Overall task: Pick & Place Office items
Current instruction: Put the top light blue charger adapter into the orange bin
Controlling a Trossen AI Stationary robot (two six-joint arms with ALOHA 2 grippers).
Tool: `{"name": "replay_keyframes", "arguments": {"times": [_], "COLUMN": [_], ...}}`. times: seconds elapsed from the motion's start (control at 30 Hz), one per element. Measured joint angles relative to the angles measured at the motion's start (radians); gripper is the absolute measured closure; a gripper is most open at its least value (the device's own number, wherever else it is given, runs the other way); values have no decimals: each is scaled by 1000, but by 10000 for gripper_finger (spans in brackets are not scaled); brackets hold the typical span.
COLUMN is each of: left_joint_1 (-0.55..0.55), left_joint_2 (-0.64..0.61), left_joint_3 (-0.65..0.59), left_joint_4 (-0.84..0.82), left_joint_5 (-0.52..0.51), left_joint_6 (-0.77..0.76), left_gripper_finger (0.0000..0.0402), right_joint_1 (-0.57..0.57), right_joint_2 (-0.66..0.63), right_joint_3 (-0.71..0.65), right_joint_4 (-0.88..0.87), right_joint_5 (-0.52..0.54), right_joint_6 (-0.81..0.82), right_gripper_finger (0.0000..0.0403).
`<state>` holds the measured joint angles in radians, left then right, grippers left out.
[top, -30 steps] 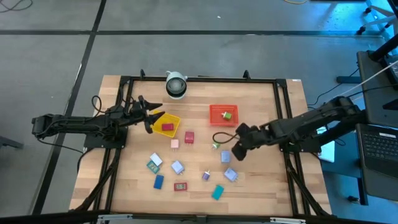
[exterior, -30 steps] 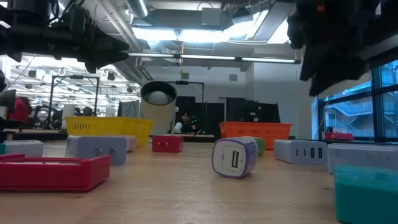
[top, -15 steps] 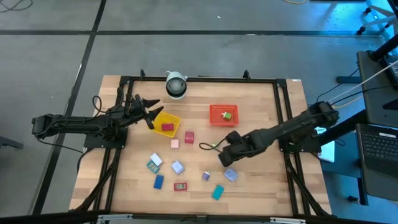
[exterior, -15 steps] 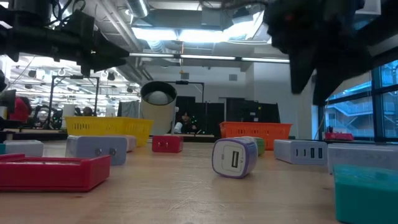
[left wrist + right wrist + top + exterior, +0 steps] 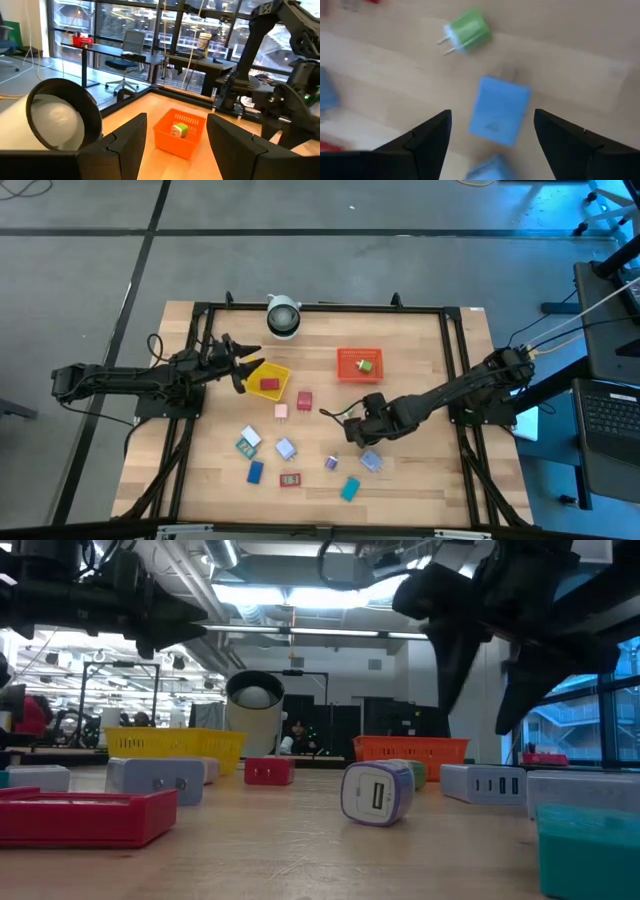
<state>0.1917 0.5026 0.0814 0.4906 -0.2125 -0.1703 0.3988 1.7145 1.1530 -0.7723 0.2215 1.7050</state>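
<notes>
The office items lie scattered on the wooden table: a red one (image 5: 304, 400), a pink one (image 5: 281, 411), a blue one (image 5: 255, 472), a purple one (image 5: 331, 464) and a teal one (image 5: 349, 489). My right gripper (image 5: 355, 427) hangs open, pointing steeply down over a blue block (image 5: 500, 110), one finger on either side and above it, touching nothing. A green plug piece (image 5: 467, 30) lies just beyond. My left gripper (image 5: 240, 365) waits open and level at the yellow tray (image 5: 276, 370), which holds a red piece (image 5: 269, 385).
The red tray (image 5: 350, 356) at the far middle holds a green piece (image 5: 366, 364). A white cylinder (image 5: 284, 317) stands at the far edge. A light blue block (image 5: 370, 461) lies just nearer than my right gripper. Black frame rails (image 5: 455, 370) run along the table's sides.
My right gripper has gone toward the table's left edge and somewhat down, rolling about its own line as it went, and now stands over the blue block. The items on the table have stayed where they were.
</notes>
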Motion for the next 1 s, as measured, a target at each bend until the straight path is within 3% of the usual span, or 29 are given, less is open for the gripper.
{"name": "replay_keyframes", "arguments": {"times": [0.43,1.0], "left_joint_1": [0,0], "left_joint_2": [3,4], "left_joint_3": [0,0], "left_joint_4": [-62,-101], "left_joint_5": [35,84], "left_joint_6": [37,7], "left_gripper_finger": [199,199], "right_joint_1": [-4,-42], "right_joint_2": [132,153], "right_joint_3": [-2,-1], "right_joint_4": [70,88], "right_joint_5": [-80,-80], "right_joint_6": [68,34], "right_gripper_finger": [118,119]}}
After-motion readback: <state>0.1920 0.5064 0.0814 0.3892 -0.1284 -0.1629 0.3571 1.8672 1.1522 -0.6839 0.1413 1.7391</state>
